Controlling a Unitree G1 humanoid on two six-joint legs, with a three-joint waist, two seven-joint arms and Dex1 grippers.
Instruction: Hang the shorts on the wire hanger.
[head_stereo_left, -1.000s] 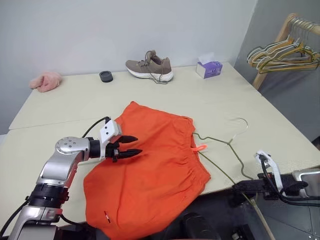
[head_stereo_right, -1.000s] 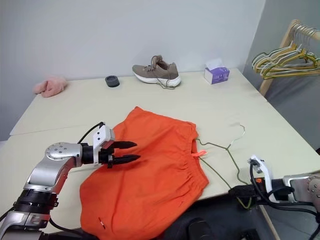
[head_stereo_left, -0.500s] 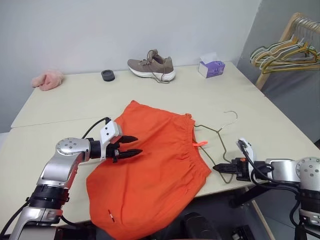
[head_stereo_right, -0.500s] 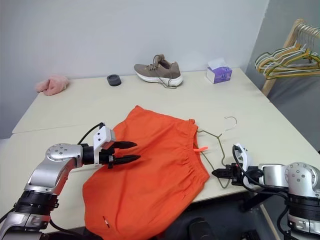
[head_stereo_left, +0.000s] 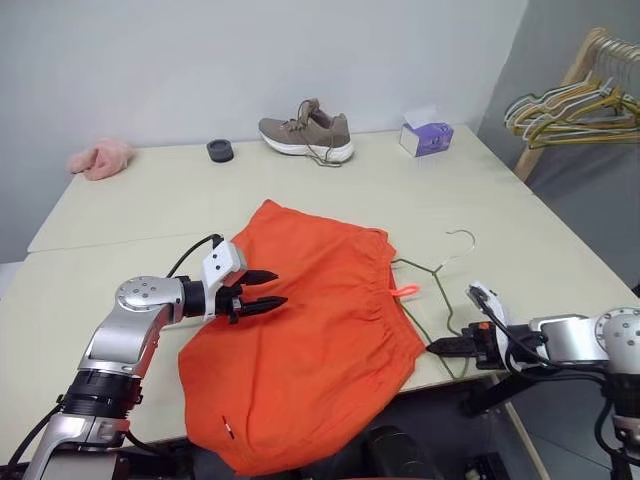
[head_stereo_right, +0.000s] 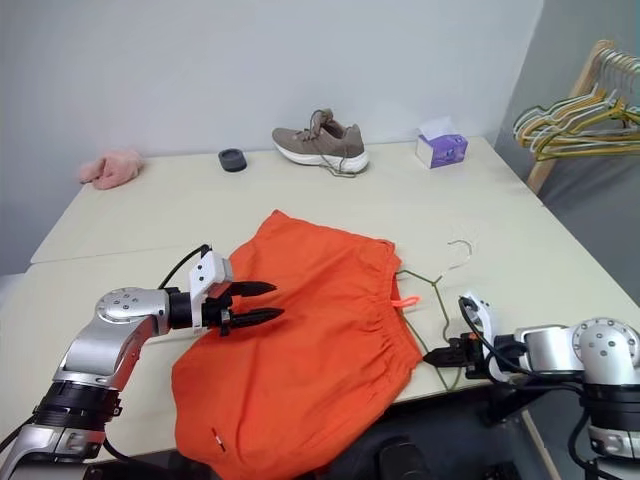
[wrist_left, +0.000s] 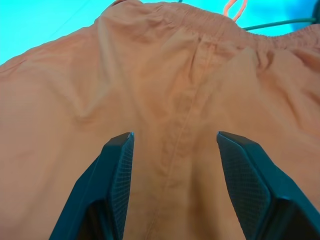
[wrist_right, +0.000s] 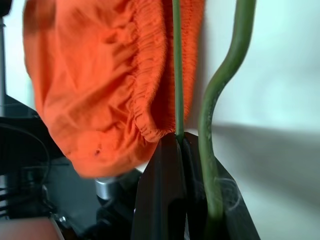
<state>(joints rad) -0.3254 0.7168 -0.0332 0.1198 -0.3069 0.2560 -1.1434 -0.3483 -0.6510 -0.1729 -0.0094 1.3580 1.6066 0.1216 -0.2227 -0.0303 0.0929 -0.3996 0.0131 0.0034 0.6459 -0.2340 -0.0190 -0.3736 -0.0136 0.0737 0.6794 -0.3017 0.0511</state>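
Observation:
The orange shorts (head_stereo_left: 305, 340) lie flat on the table (head_stereo_left: 140, 215), their lower part drooping over the front edge. My left gripper (head_stereo_left: 266, 290) hovers open just above their left side; in the left wrist view its fingers (wrist_left: 116, 175) stand apart over the fabric (wrist_left: 185, 95). The wire hanger (head_stereo_left: 441, 285) lies right of the waistband, hook (head_stereo_left: 461, 236) pointing away, one wire running under the waistband. My right gripper (head_stereo_left: 441, 347) is shut on the hanger's near corner at the table edge. In the right wrist view that gripper (wrist_right: 179, 139) pinches the thin wire (wrist_right: 176, 70).
A brown shoe (head_stereo_left: 305, 130), a purple tissue box (head_stereo_left: 425, 137), a black round object (head_stereo_left: 219, 150) and a pink fluffy cloth (head_stereo_left: 100, 158) sit along the far side. A wooden rack with several hangers (head_stereo_left: 575, 100) stands off the table's right.
My right gripper has come up from beyond the table edge and leftward, drawing the hanger onto the table closer to the shorts. The left gripper has stayed put.

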